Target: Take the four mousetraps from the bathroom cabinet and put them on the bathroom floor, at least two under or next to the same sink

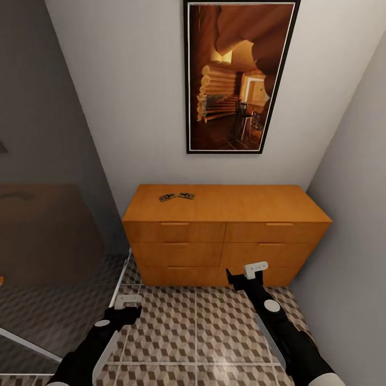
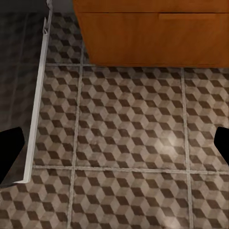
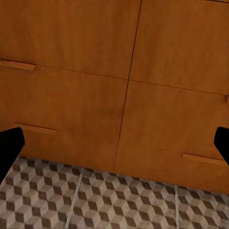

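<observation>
- Black and white arms enter the head view from its lower edge, the left arm low over the tiles and the right arm reaching further toward the furniture.
- Left gripper: hangs above the bathroom floor, near a pale metal strip that edges a dark glass panel. In the left wrist view the two fingertips sit at opposite margins with bare tile between them, so the gripper is released and holds nothing.
- Right gripper: held in front of the lower drawer fronts of the cabinet. In the right wrist view its fingertips are likewise spread wide apart, released and empty, with drawer fronts and slim bar handles between them.
- Bathroom floor: square tiles printed with brown, beige and white cubes, divided by pale grout lines; it runs up to the foot of the cabinet.
- Cabinet: low, wide, orange-brown wood, standing against the white rear wall between the glass panel and a grey side wall.
- Mousetraps: two small flat boards lie on the cabinet top, toward its left rear part, just beside each other. Their detail is too small to make out.
- Framed picture: a tall black-framed print of a log interior, hung on the rear wall above the cabinet.
</observation>
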### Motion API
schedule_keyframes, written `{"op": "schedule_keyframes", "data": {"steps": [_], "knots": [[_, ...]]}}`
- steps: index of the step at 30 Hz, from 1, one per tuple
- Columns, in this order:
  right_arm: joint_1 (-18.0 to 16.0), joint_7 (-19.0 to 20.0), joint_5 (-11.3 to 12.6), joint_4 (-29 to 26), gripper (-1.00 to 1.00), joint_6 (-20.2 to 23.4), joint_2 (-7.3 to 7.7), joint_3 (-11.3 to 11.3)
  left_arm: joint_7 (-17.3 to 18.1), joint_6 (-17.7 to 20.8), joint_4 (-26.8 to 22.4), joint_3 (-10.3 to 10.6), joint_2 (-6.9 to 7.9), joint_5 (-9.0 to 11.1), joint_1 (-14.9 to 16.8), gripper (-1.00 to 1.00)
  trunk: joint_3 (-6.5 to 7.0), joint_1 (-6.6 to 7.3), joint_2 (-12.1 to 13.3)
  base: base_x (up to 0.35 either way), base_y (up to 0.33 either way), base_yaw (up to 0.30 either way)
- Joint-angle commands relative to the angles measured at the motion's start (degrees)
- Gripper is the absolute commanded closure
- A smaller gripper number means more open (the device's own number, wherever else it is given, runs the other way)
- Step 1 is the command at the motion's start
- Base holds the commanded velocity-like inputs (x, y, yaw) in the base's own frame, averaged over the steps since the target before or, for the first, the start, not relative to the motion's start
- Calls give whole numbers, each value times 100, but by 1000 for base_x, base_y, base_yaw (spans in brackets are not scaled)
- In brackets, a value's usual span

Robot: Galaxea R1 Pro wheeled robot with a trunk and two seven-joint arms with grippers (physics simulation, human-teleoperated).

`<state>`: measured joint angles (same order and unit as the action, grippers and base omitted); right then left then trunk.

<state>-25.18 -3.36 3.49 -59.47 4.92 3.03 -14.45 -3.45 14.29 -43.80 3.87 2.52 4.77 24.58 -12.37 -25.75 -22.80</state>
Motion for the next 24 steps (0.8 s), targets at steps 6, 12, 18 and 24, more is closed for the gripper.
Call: {"op": "schedule_keyframes", "data": {"steps": [6, 12, 18, 24], "knots": [[-5, -34, 37, -18, -100, 40, 8, -23, -39, 37, -14, 34, 12, 50, 3, -100, -11, -3, -12, 0, 0, 0], [-5, -31, 38, -13, -100, 37, 5, -23, -41, 38, -11, 36, 12, 51, 3, -100, -11, -3, -12, 0, 0, 0], [-5, -33, 38, -12, -100, 35, 5, -23, -42, 38, -1, 41, 12, 51, 3, -100, -11, -3, -12, 0, 0, 0], [-5, -34, 38, -12, -100, 35, 5, -23, -42, 38, 7, 43, 10, 51, 3, -100, -11, -3, -12, 0, 0, 0]]}}
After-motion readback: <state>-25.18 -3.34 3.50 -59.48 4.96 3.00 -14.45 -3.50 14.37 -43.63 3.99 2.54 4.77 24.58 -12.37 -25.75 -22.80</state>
